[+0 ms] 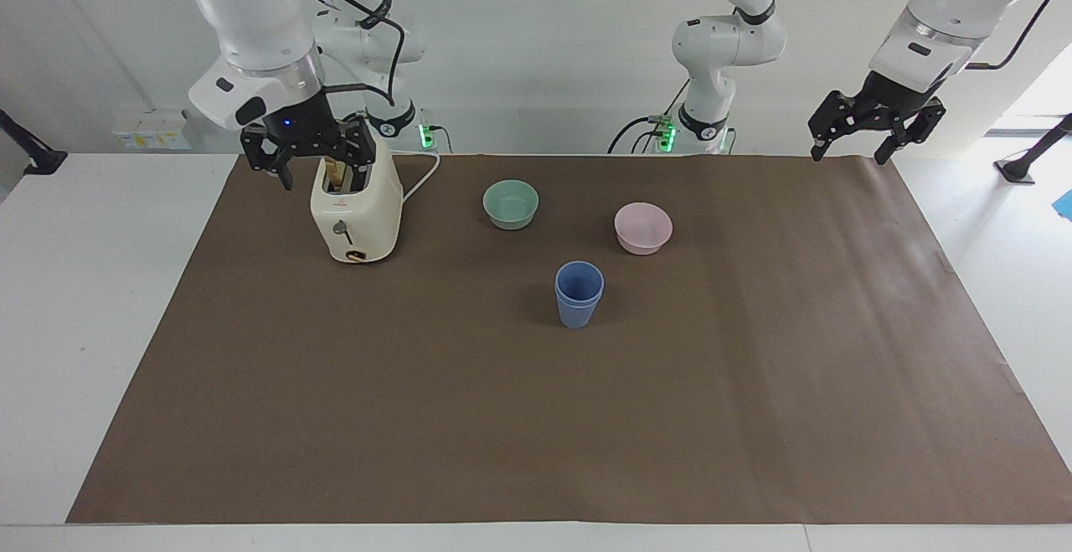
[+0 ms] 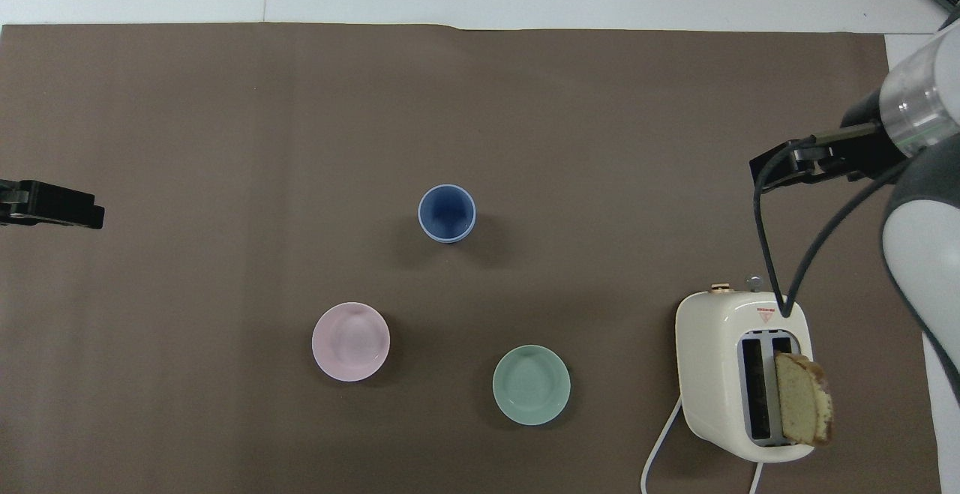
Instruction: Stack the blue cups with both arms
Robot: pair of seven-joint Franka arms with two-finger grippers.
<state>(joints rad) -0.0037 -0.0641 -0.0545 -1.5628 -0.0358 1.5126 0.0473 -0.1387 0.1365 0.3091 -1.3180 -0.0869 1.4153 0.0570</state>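
A: Cups [image 1: 579, 294] nested, one inside the other, mid-mat, farther from the robots than the pink bowl [image 1: 643, 228] and green bowl [image 1: 511, 204]. Looks finished.
B: Grippers?
A: Right gripper [image 1: 307, 150] spread, high beside the toaster [image 1: 356, 213]. Left gripper [image 1: 875, 123] spread, empty, over the mat's edge.
B: Advice?
A: Park both high, clear of the stack.
B: Contents?
A: Bowls empty. Toaster holds bread [image 2: 802, 398].

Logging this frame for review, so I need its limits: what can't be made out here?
- Inner blue cup: only its rim shows, sunk in the outer cup, in both views.
- Bread slice: facing view, almost all hidden by the right tool.
- Left tool: overhead view, cut by the picture edge.
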